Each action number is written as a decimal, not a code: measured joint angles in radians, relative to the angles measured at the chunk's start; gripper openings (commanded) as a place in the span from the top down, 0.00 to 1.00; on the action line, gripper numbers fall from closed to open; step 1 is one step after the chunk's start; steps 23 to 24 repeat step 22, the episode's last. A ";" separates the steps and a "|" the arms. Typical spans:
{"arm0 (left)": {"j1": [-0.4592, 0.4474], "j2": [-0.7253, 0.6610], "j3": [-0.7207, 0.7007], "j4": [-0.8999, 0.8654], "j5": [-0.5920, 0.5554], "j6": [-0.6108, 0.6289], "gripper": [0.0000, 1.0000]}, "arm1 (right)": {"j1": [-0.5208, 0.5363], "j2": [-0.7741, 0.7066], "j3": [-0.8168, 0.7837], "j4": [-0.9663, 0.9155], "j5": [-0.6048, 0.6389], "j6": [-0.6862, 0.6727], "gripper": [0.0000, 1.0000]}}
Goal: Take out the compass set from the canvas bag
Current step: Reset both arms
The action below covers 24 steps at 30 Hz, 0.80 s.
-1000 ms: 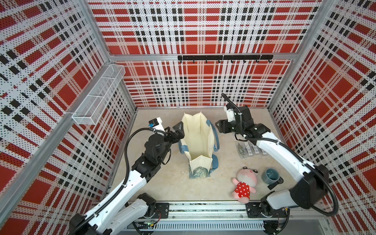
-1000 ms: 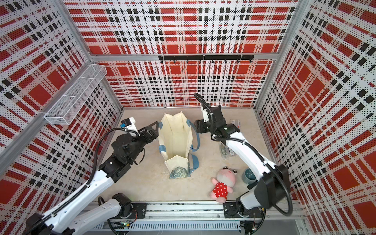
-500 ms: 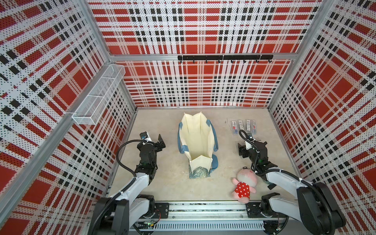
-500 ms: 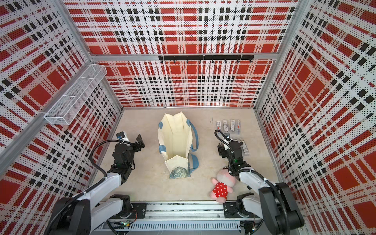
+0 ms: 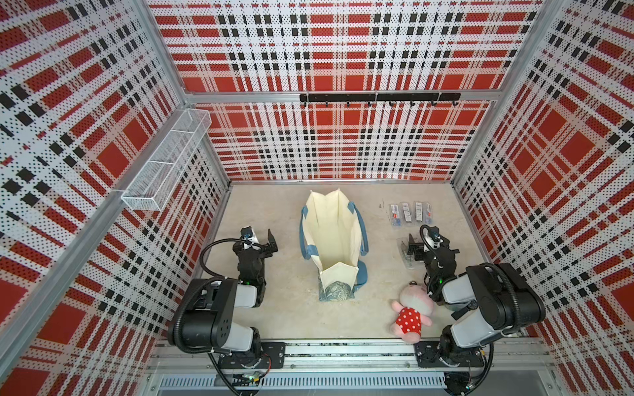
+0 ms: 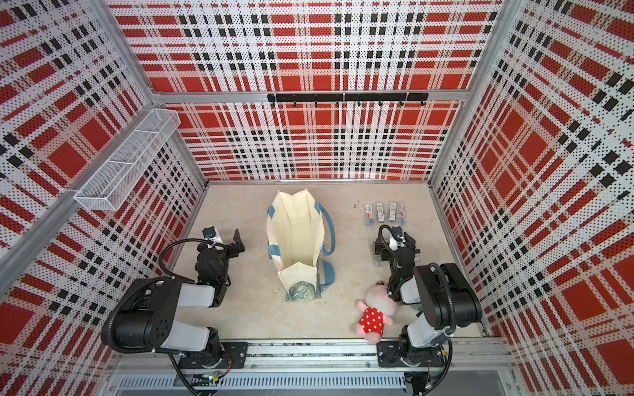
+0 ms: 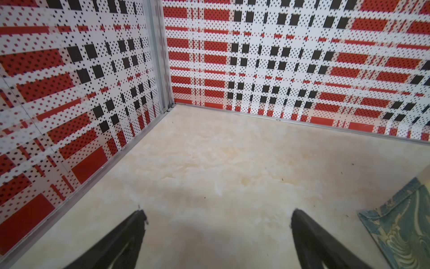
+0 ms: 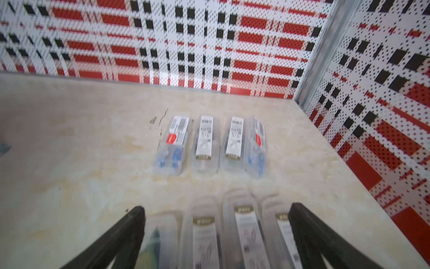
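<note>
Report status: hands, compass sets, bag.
Left hand open, empty. Right hand open over clear plastic compass-set packs. Cream canvas tote bag stands open, nothing blocking.

Cloth: canvas bag (image 5: pixel 338 236), cream weave, matt, creased, with a printed bottom band; strap handles (image 5: pixel 362 274), blue webbing; plush toy (image 5: pixel 413 307), pink fleecy pile, red dotted dress. Plastic: compass sets (image 8: pixel 204 144), clear glossy cases with printed paper labels; fingers (image 7: pixel 125 237) of left hand (image 7: pixel 217 214), matt black. Metal: frame posts (image 5: pixel 164 55), brushed; basket (image 5: pixel 168 161), white-coated wire mesh; hook rail (image 5: pixel 377 97), matt black. Other: desk (image 5: pixel 284 308), pale marbled top, smooth, faint sheen; walls (image 5: pixel 343 144), perforated matt panels, plaid print.
</note>
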 measured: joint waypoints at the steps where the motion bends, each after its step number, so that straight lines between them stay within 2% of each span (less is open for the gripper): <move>1: 0.004 0.018 0.000 0.013 0.000 0.000 0.02 | -0.014 -0.001 0.020 -0.003 -0.008 0.012 0.00; 10: 0.022 0.040 0.000 0.109 -0.004 -0.009 0.02 | -0.031 -0.002 0.031 -0.053 -0.037 0.047 0.00; 24: 0.022 0.041 0.000 0.131 -0.011 -0.011 0.02 | -0.031 -0.002 0.031 -0.068 -0.039 0.048 0.00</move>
